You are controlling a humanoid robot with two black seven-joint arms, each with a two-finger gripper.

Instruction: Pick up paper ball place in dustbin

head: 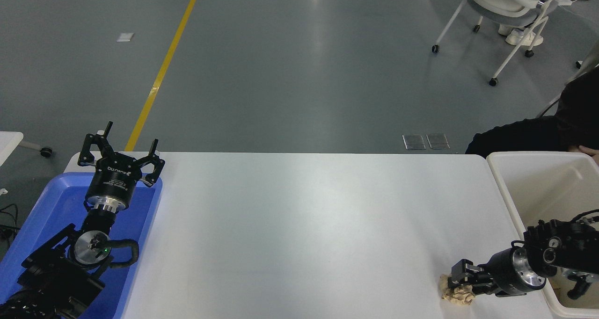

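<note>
Head view: right gripper (456, 281) down over paper ball (456, 294), grip impossible to tell, dustbin (507, 188) just right.

The left arm was parked at the lower left, its wrist raised and the left gripper (120, 155) pointed away from the camera with its fingers spread wide. The right arm was extended in from the right edge, held low, and the right gripper (461, 281) was pointed nearly straight down (whether it was closed could not be judged).
</note>
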